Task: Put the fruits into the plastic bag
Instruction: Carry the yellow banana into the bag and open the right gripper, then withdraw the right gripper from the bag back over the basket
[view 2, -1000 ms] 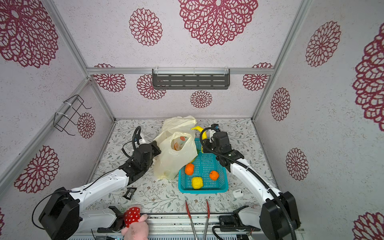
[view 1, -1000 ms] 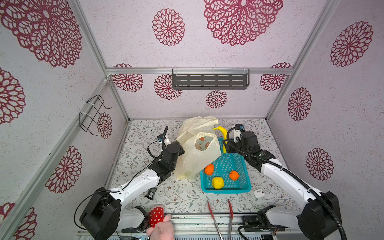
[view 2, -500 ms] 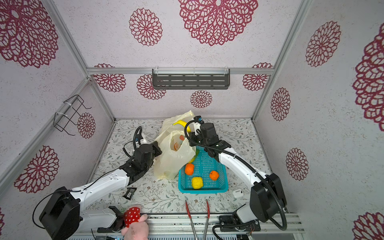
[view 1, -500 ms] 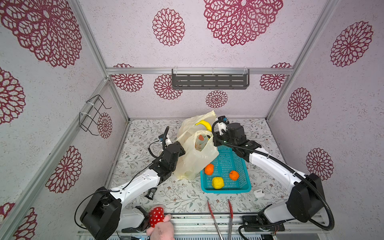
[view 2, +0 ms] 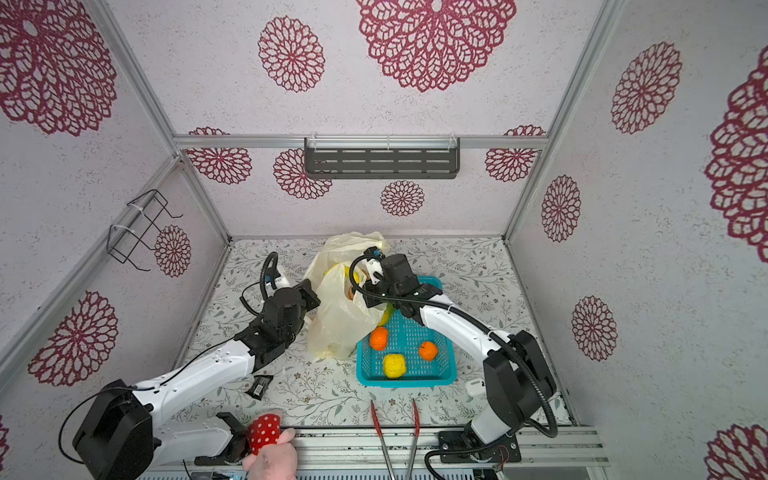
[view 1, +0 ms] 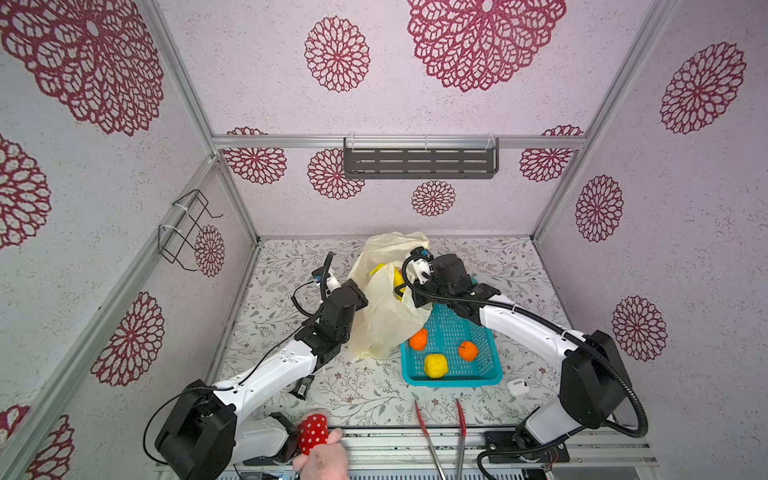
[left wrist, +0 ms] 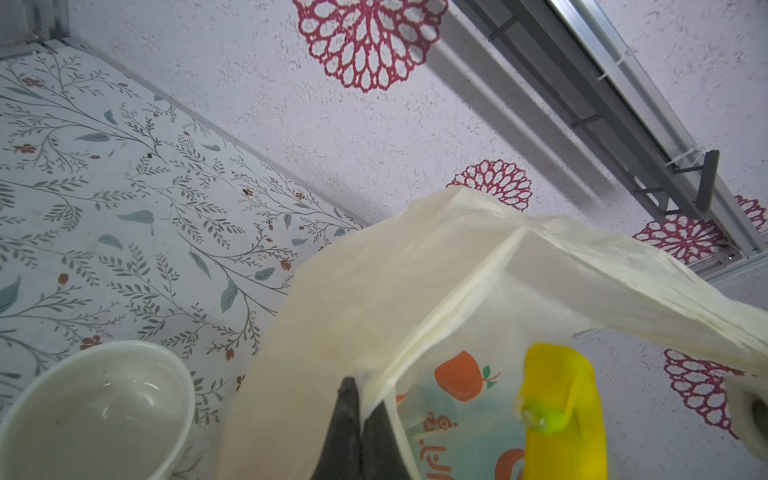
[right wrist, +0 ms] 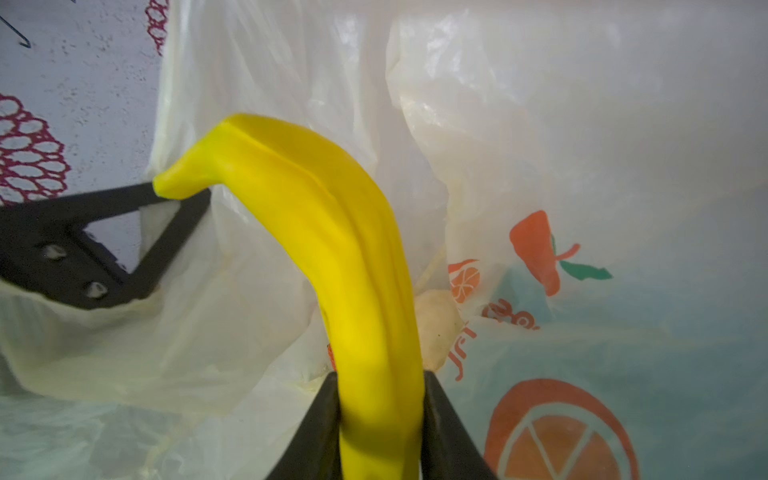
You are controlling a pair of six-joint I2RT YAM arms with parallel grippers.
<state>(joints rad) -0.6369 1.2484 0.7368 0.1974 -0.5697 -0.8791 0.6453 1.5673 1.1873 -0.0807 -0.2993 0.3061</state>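
Banana (right wrist: 332,232) in right hand (right wrist: 380,415), plastic bag (right wrist: 582,124) lettering (right wrist: 509,316) illegible

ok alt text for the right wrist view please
The right gripper holds a yellow banana by one end, its curved length rising before the crinkly pale-yellow plastic bag. Orange fruit prints show on the bag's translucent side.

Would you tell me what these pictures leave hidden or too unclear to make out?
Bottom of the bag: in both top views, cloudy plastic hides what lies inside.
Right gripper: jaws hidden in both top views by its wrist and the bag.
Lower end of the banana: right wrist view, cut off by the edge.
White item beside the basket: too small to identify.
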